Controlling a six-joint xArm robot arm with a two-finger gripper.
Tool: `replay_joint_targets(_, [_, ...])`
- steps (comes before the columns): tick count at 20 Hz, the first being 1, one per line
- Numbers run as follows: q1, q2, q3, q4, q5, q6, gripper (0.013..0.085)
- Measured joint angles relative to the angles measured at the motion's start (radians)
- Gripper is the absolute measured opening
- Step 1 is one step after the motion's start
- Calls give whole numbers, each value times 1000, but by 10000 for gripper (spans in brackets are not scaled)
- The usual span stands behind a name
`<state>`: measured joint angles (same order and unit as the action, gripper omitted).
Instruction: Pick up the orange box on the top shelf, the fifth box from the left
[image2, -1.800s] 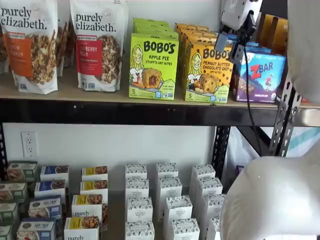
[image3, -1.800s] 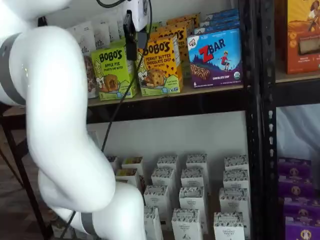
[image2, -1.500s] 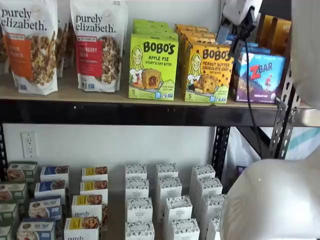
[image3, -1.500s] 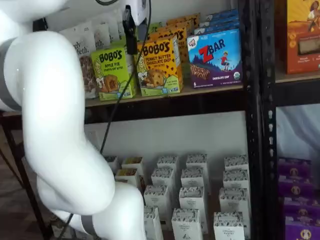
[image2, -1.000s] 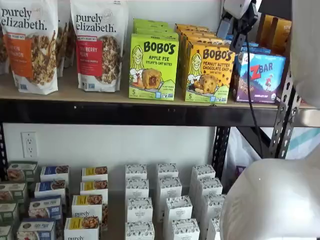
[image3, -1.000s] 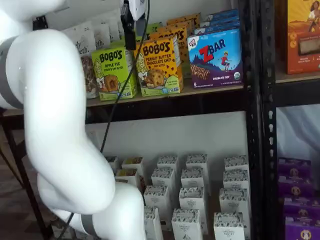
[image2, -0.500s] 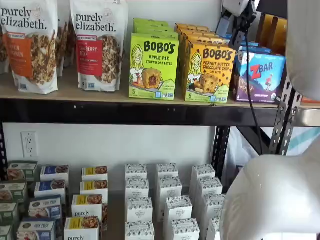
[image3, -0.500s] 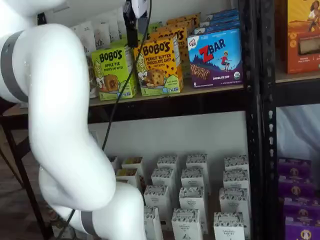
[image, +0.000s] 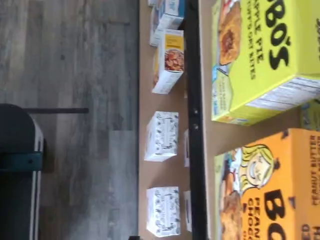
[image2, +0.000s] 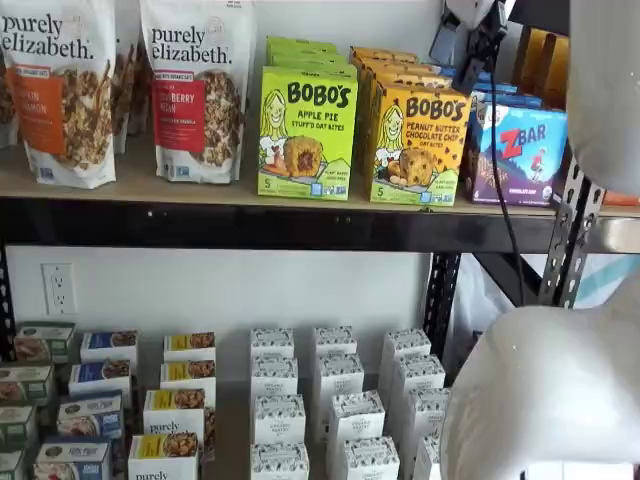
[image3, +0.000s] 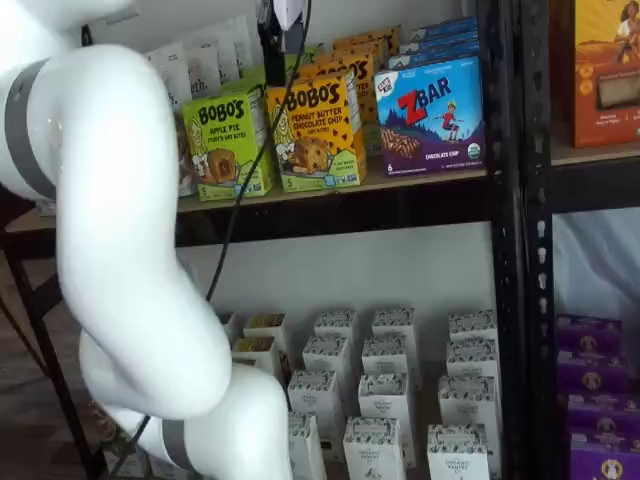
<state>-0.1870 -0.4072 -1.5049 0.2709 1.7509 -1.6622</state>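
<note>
Hovered high above the orange box (image2: 417, 144) on the top shelf (image2: 220, 222). Gripper (image2: 468, 45) empty, fingers apparently spread wide. Green box (image2: 306, 133) just left.

A plain white wall (image2: 330, 290) stands behind the black metal rack. A white wall socket (image2: 58, 288) sits on it at the left, below the upper board. The floor (image: 70, 55) is grey wood-look planks. The light is soft and even.
</note>
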Motion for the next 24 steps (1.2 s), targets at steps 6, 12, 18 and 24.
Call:
replay_joint_targets(6, [6,21,8,-39,-68,-15,850])
replay_joint_targets(12, [5,58,7,-49,-115,-28,850])
replay_joint_targets(18, [12,105,-14,-73,-122,-32,850])
replay_joint_targets(24, [19,122,-4,-85,-160,-34,850])
